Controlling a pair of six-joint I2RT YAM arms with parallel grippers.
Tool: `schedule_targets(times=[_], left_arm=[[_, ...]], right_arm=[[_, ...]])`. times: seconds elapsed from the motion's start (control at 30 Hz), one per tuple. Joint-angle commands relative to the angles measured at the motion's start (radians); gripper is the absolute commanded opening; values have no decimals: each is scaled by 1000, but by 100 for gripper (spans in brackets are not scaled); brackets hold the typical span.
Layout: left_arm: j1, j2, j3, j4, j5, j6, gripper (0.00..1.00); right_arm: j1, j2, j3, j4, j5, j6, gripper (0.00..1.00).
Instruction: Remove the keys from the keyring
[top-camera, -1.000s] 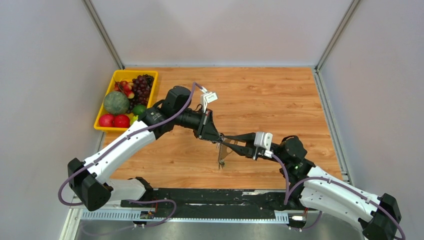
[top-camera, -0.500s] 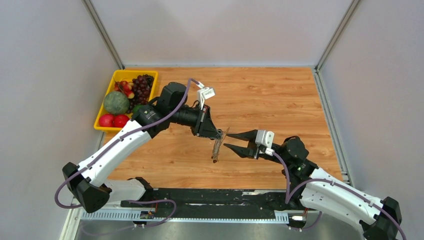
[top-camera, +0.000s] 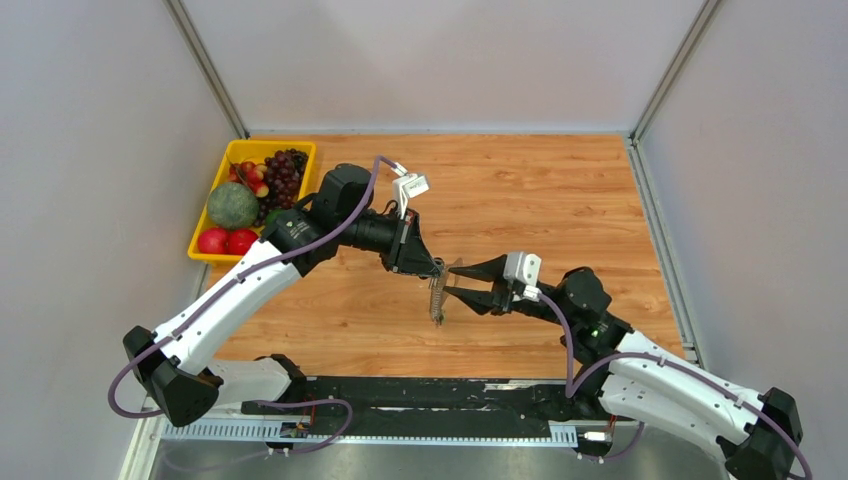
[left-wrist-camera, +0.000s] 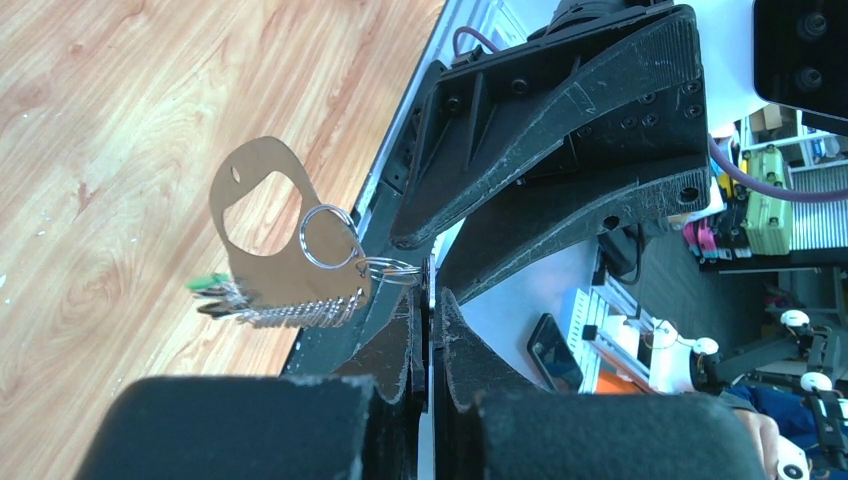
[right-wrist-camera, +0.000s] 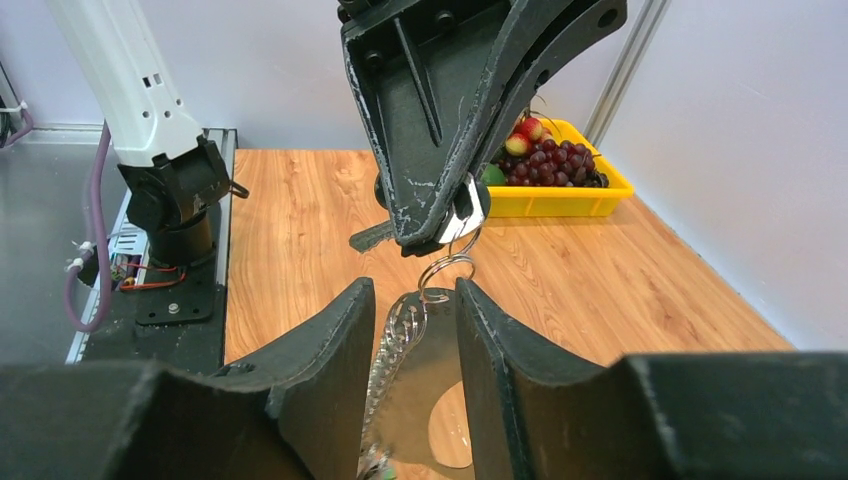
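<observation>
left gripper (left-wrist-camera: 428, 296) clenched on key, keyring (left-wrist-camera: 255, 262) hanging by small wire loop; flat grey plate, oval cutout; keys (left-wrist-camera: 290, 312) bunched, green head showing; right gripper (right-wrist-camera: 415, 292) spread, straddling bunch.

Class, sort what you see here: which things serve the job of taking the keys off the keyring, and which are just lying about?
Belong to the job:
keys, hanging in a bunch
keyring, hanging from a key pinched by the left tool
right tool, open on either side of the keys

Just lying about:
yellow tray
grapes, green melon and red fruits in it
</observation>
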Motion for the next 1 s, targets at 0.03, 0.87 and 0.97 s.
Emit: schedule_targets(times=[0.03, 0.87, 0.97], left_arm=[[-4, -30, 28, 36, 18, -8, 0], [1, -52, -2, 78, 23, -31, 0], [8, -56, -6, 64, 8, -21, 0]], right_arm=[[1, 29, 55, 55, 0, 36, 40], [1, 19, 60, 0, 48, -8, 0], [2, -3, 52, -7, 60, -13, 0]])
